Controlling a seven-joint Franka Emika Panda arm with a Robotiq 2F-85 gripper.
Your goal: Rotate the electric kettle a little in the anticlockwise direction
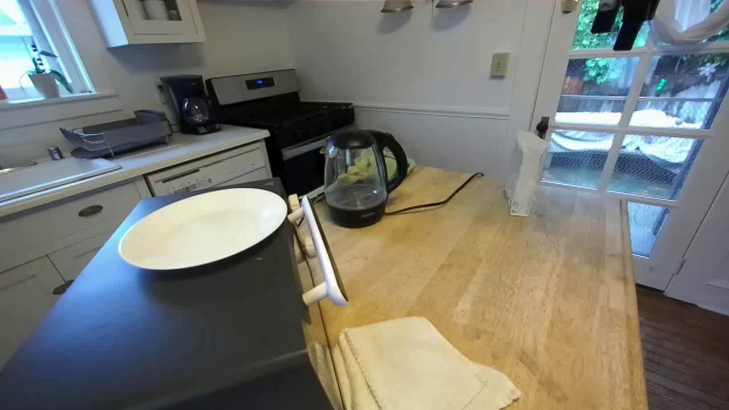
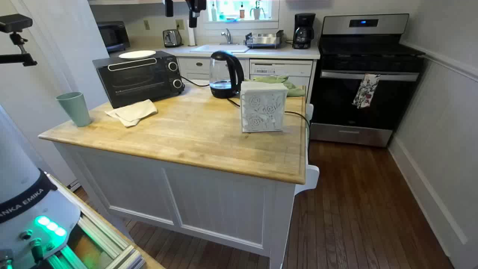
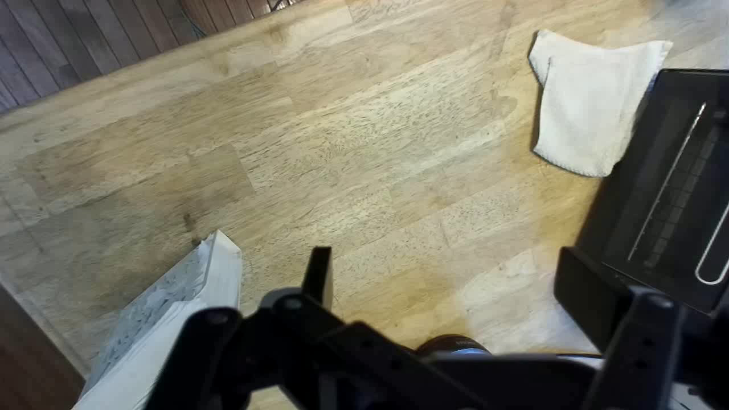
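Nearest in the wrist view, the pincer hangs above the bench with its fingers well apart and nothing between them. We judge it best to bring it down over the black handle, one finger to each side, gripping only firmly enough to steer. The electric kettle stands upright on the bench's far part, between the toaster oven and the green cloth; low in the wrist view we see what may be its base, but the pincer hides too much for us to be sure. Taking anticlockwise as seen from above, we want a short arc carrying the handle towards the green cloth, the base flat and turning in place. We mind the dark cord, which could drag or catch.

Counting from near to far, we find one cup, one cream cloth, one white box, one toaster oven bearing one plate, one electric kettle and one green cloth. Beyond the bench, we count one stove with one floral towel, one dish rack, one coffee maker and one toaster.
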